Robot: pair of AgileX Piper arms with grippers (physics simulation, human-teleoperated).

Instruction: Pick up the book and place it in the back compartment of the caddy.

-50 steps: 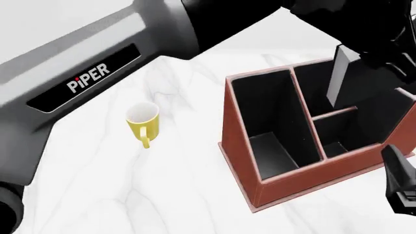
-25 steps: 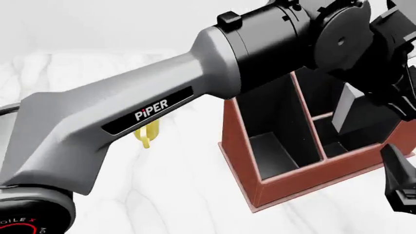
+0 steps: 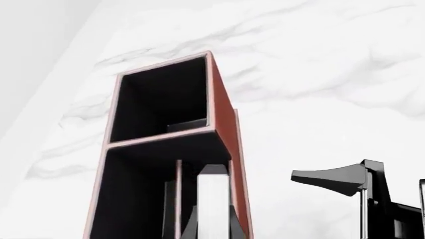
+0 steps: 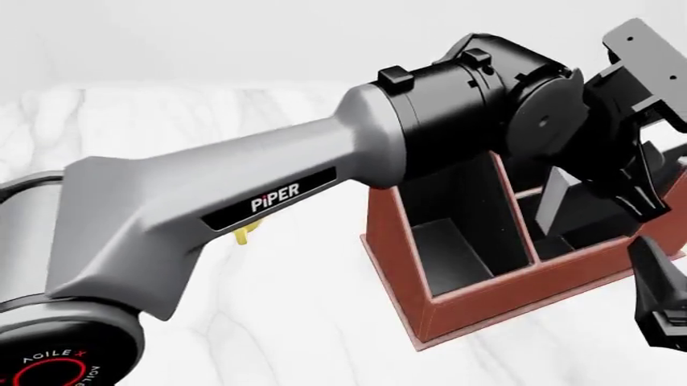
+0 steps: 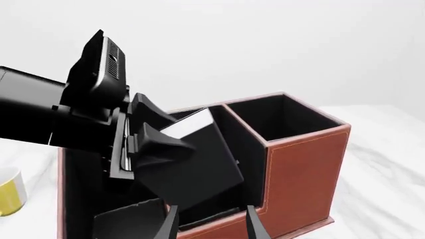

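The reddish-brown caddy (image 4: 429, 310) with black lining stands at the right of the table. My left gripper (image 4: 603, 205) reaches over it, shut on the book (image 4: 552, 201), a black block with white page edges. The book (image 5: 192, 172) hangs tilted, its lower end down among the caddy's small cells beside the cross divider (image 4: 524, 193). I cannot tell which small cell it is in. In the left wrist view the book's white edge (image 3: 212, 204) shows between the fingers. My right gripper (image 5: 212, 226) is open at the caddy's near right corner, holding nothing.
A yellow mug (image 5: 8, 196) stands left of the caddy, mostly hidden behind my left arm (image 4: 279, 193) in the front view. The long narrow cell (image 4: 446, 241) lies along the caddy's left side. The right gripper's finger (image 3: 332, 179) shows in the left wrist view.
The left arm has swung down across the front view and lowered the book from above the caddy to in among its cells. The right gripper has stayed in place.
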